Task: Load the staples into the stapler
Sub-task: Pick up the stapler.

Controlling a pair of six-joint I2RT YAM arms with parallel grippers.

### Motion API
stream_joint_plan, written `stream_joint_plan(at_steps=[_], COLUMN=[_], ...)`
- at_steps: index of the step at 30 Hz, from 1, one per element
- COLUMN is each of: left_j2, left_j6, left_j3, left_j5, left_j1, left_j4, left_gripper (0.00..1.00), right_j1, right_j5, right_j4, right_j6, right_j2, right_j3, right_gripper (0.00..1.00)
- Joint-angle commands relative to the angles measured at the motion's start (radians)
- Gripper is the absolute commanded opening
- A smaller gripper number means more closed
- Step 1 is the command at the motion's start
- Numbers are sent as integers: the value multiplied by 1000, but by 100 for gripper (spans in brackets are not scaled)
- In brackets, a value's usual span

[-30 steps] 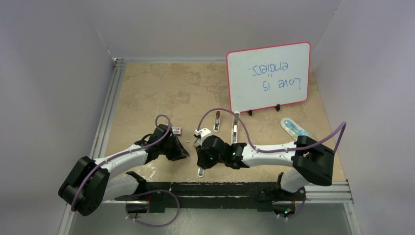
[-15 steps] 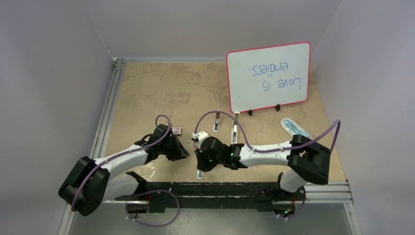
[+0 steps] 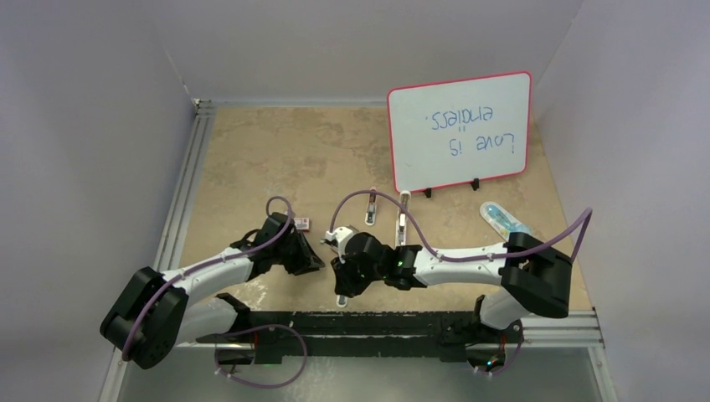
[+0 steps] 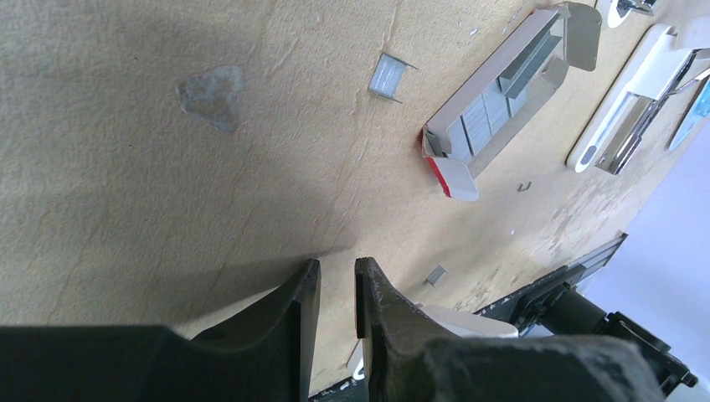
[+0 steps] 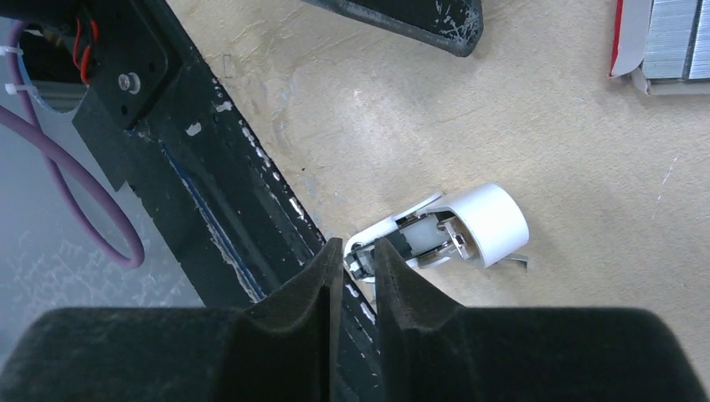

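Note:
The red-pink staple box [image 3: 303, 224] lies open, its grey tray of staples [image 4: 501, 94] showing in the left wrist view and at the right wrist view's top corner [image 5: 670, 38]. A loose staple strip [image 4: 390, 77] lies beside it. A white stapler [image 3: 342, 293] lies opened near the front rail [image 5: 444, 230]. My right gripper [image 3: 342, 275] [image 5: 358, 249] has only a narrow gap, its tips at the stapler's near end; I cannot tell if they touch it. My left gripper [image 3: 313, 261] [image 4: 336, 272] is nearly shut and empty, just above the table.
Two more open staplers [image 3: 369, 209] [image 3: 403, 222] lie behind the right gripper. A pink-framed whiteboard [image 3: 459, 134] stands at the back right. A blue-white object [image 3: 502, 219] lies at the right. A black rail [image 5: 209, 193] runs along the front edge.
My right gripper has shifted slightly left and toward the front, over the white stapler. The left arm has not moved.

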Motion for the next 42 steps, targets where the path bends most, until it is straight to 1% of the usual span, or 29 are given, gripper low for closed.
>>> stream_joint_plan(at_steps=[1, 3, 7, 15, 16, 18, 20, 26, 34, 39, 42], left_j2=[12, 12, 14, 14, 14, 12, 12, 9, -44, -116, -126], left_j6=[30, 30, 31, 31, 31, 33, 33, 36, 27, 21, 22], left_j3=[-25, -24, -24, -26, -26, -26, -26, -25, -24, -31, -30], left_j5=[-22, -23, -23, -24, -24, -24, -24, -18, -25, -45, -47], left_j1=[0, 0, 1, 1, 1, 0, 0, 1, 0, 0, 0], left_j4=[-14, -14, -15, -14, -14, -15, -14, -11, -27, -44, -51], left_gripper=[23, 23, 23, 23, 23, 23, 23, 23, 23, 23, 24], right_j1=[6, 7, 7, 19, 21, 22, 22, 22, 19, 20, 20], right_j5=[-20, -10, -8, -36, -34, -23, -6, 27, 37, 91, 136], right_j4=[3, 2, 4, 4, 3, 0, -9, -19, -34, -20, -6], right_j6=[-43, -46, -50, -87, -90, -91, -89, -76, -16, 18, 10], right_j2=[-8, 0, 14, 37, 36, 30, 20, -36, -99, -114, -103], right_j3=[5, 7, 10, 6, 7, 8, 13, 16, 9, 4, -1], right_gripper=[25, 27, 28, 23, 22, 14, 9, 2, 0, 0, 0])
